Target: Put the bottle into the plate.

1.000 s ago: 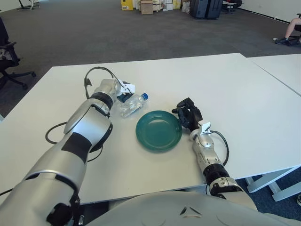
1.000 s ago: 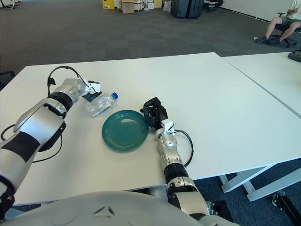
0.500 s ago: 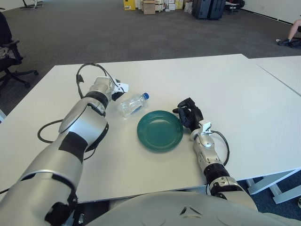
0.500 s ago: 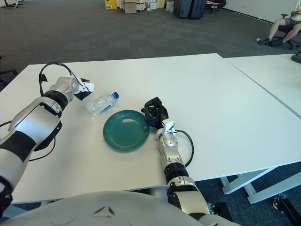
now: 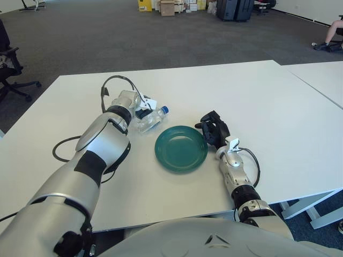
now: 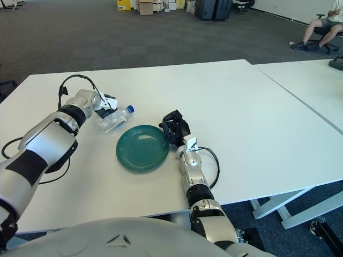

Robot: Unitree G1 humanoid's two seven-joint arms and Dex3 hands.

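One bottle (image 5: pixel 150 119) lies on the worktop (image 5: pixel 268 101) against our left hand (image 5: pixel 141 110), whose grip we cannot tell, so we should clasp its middle before lifting toward the plate (image 5: pixel 181 148) beside our idle right hand (image 5: pixel 213 128)

The left arm reaches forward from the lower left, its silver and black forearm running up to a wrist with a looped black cable. The left hand (image 5: pixel 142 110) sits at the far end of that reach, its dark fingers (image 6: pixel 109 113) pointing right; whether they are closed or merely relaxed is hard to make out. The right arm comes up from the bottom edge, forearm angled slightly left, a cable looping beside the wrist. The right hand (image 5: pixel 214 128) is black, its fingers curled loosely inward, holding nothing.
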